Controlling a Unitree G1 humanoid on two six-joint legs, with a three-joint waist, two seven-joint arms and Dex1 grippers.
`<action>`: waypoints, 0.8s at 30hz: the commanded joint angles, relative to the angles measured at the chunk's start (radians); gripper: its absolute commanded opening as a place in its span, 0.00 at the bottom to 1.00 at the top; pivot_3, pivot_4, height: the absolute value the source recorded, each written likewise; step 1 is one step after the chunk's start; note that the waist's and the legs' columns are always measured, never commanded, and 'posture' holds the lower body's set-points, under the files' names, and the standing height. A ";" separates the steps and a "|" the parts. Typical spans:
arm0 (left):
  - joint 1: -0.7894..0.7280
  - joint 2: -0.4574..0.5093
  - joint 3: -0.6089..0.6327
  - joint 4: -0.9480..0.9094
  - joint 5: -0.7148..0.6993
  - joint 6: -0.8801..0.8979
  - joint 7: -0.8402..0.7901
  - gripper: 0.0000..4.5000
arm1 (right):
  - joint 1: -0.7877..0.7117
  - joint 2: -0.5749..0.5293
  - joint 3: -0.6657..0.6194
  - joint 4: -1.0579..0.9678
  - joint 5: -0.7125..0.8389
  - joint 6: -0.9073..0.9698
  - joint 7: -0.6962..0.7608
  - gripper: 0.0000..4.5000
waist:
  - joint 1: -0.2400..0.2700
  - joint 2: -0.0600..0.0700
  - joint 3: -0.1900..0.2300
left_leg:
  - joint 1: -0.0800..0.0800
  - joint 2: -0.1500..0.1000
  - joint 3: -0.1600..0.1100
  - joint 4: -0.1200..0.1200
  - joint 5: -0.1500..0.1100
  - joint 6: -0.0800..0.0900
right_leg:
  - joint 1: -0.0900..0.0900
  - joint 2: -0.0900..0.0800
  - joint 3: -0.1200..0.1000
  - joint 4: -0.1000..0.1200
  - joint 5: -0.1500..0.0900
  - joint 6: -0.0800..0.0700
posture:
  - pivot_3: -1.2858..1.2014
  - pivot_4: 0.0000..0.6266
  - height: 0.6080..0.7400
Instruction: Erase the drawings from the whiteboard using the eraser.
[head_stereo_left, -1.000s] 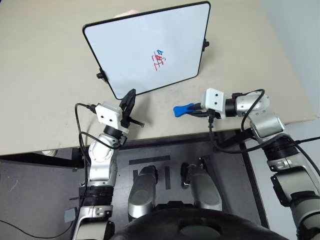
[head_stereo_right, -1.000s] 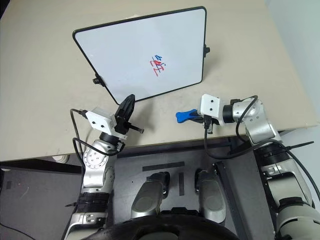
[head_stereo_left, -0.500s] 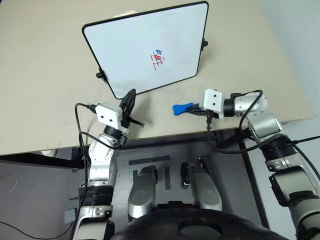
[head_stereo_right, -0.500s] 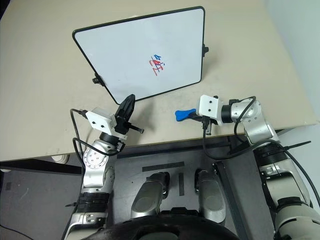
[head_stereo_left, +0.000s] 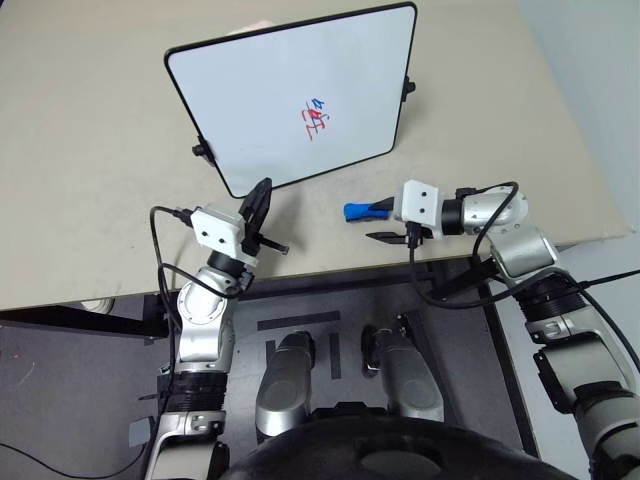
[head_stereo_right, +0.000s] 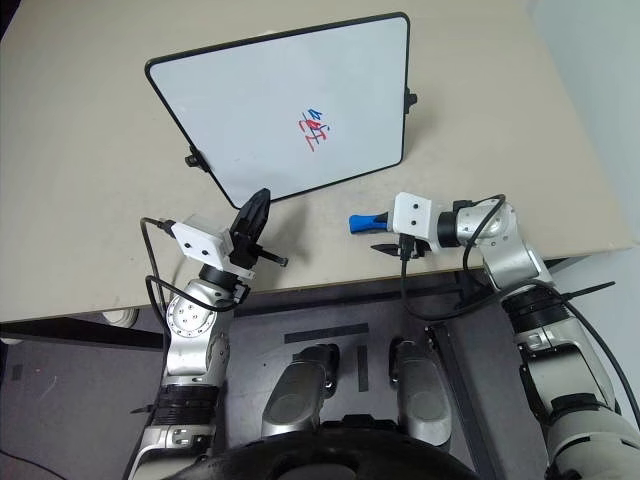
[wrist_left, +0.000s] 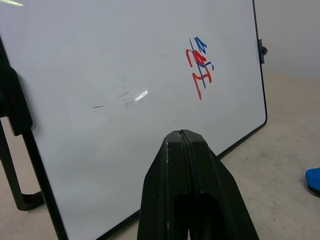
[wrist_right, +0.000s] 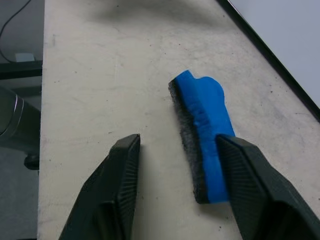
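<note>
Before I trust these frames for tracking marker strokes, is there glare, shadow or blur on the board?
Left wrist view: a small bright glare spot sits on the large black-framed whiteboard, left of the sharp red and blue marker scribbles; the near black left hand looks soft. Left eye view: the board is evenly lit.

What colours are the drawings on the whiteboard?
Red and blue; the drawings show best in the left wrist view, on the whiteboard.

You see the whiteboard (head_stereo_right: 290, 105) bearing the drawings (head_stereo_right: 317, 130); the right gripper (head_stereo_right: 378, 235), fingers parted, touches the eraser (head_stereo_right: 364, 222).
</note>
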 joint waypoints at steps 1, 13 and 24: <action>-0.008 0.000 -0.005 -0.014 0.004 -0.020 0.002 0.00 | 0.001 -0.003 0.003 0.007 -0.011 0.000 -0.002 0.52 | 0.000 0.000 0.000 | 0.000 0.000 0.000 0.000 0.000 0.000 | 0.000 0.000 0.000 0.000 0.000 0.000 | 0.52 0.24 1.00; -0.007 0.000 -0.005 -0.015 0.005 -0.021 0.002 0.00 | 0.000 0.000 0.004 0.009 -0.017 -0.020 -0.008 0.01 | 0.000 0.000 0.000 | 0.000 0.000 0.000 0.000 0.000 0.000 | 0.000 0.000 0.000 0.000 0.000 0.000 | 0.52 0.24 1.00; -0.008 0.003 -0.001 -0.014 0.004 -0.023 0.002 0.00 | -0.007 -0.010 -0.034 -0.053 -0.008 -0.058 -0.036 0.01 | 0.000 0.000 0.000 | 0.000 0.000 0.000 -0.001 0.000 0.000 | 0.000 0.000 0.000 0.000 0.000 0.000 | 0.52 0.24 1.00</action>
